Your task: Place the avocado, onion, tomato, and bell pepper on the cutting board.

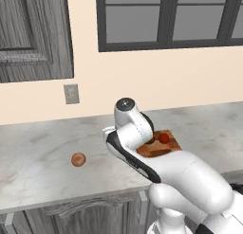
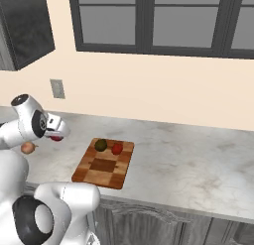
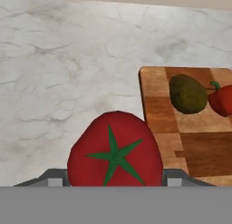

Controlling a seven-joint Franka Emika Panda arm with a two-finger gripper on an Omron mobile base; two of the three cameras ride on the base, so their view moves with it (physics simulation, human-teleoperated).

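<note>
Between the fingers (image 3: 111, 184), low in the hand view, sits the round red tomato with its green star-shaped stem (image 3: 115, 150), gripped on both sides and held above the marbled grey worktop (image 3: 59, 73). The checkered wooden cutting board (image 3: 199, 146) lies at right, carrying the dark olive avocado (image 3: 187, 94) and red bell pepper (image 3: 222, 99). The white arm (image 2: 30, 125) reaches from the left edge of the right base view.

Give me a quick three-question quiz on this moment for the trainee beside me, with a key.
1. True or false: the avocado already lies on the cutting board.
2. What is the pincer carrying?
A. the onion
B. the tomato
C. the bell pepper
3. Fill in: the onion rests on the ____, apart from the board.

Key:
1. True; it lies at the board's far end beside the bell pepper.
2. B; the tomato sits between the fingertips, off the board's near left corner in the hand view.
3. Counter.
</note>
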